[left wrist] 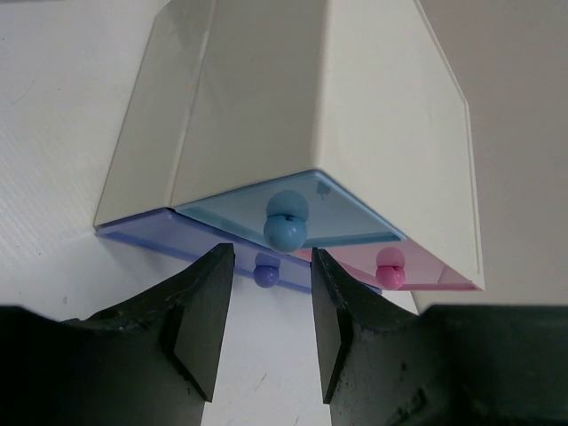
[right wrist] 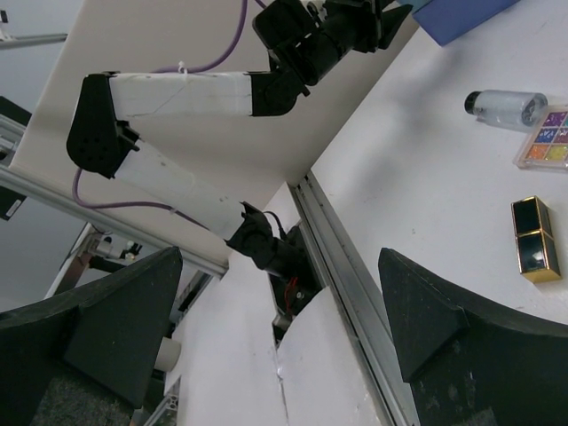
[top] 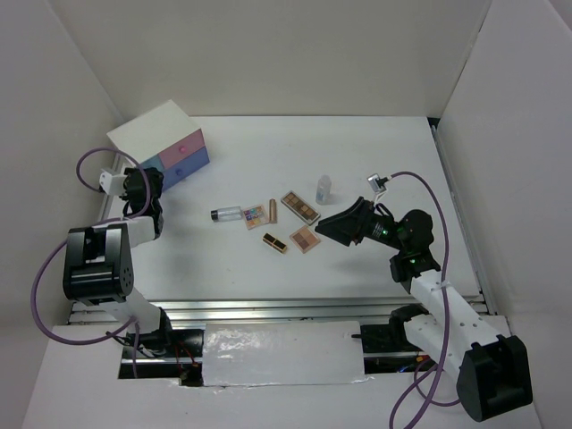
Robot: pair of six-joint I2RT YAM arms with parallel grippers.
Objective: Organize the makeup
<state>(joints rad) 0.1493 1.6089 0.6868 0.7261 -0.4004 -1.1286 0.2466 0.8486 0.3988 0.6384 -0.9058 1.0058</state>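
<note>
The makeup lies in a loose group mid-table: a clear dark-capped tube (top: 226, 214), a multicoloured palette (top: 255, 216), a rose-gold lipstick (top: 272, 208), a brown palette (top: 300, 207), a black-gold lipstick (top: 275, 242), a tan palette (top: 305, 239) and a small clear bottle (top: 324, 188). My left gripper (top: 150, 183) (left wrist: 271, 257) is open and empty, just in front of the drawer box's knobs, with a light-blue knob (left wrist: 286, 222) above the gap. My right gripper (top: 326, 223) (right wrist: 280, 266) is wide open and empty, high above the table. The right wrist view shows the tube (right wrist: 506, 105), the multicoloured palette (right wrist: 550, 146) and the black-gold lipstick.
The white drawer box (top: 156, 134) (left wrist: 355, 106) stands at the back left, with pink (left wrist: 390, 264) and purple-blue (left wrist: 266, 271) knobs. White walls close in the table on three sides. A metal rail (top: 268, 308) runs along the near edge.
</note>
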